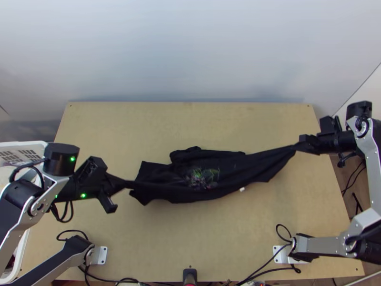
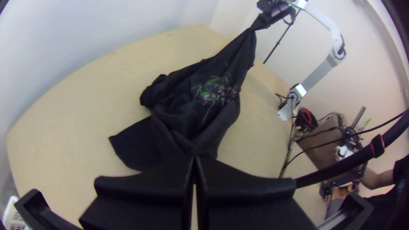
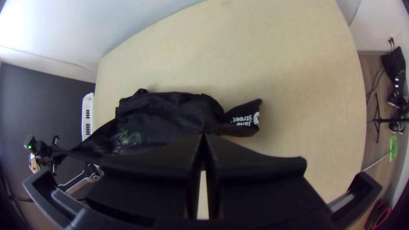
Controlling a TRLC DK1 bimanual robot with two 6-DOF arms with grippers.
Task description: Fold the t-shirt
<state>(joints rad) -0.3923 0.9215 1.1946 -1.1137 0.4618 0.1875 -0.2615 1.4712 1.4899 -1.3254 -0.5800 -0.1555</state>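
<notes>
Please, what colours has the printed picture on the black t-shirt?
Mostly green, with some pinkish; best in left wrist view.

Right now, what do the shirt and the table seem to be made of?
The shirt looks like soft, matt black cloth, since it creases and pulls into folds; it may be cotton, but the fibre is unclear. The table seems a smooth wooden board, perhaps plywood, judging by its flat, pale tan top.
</notes>
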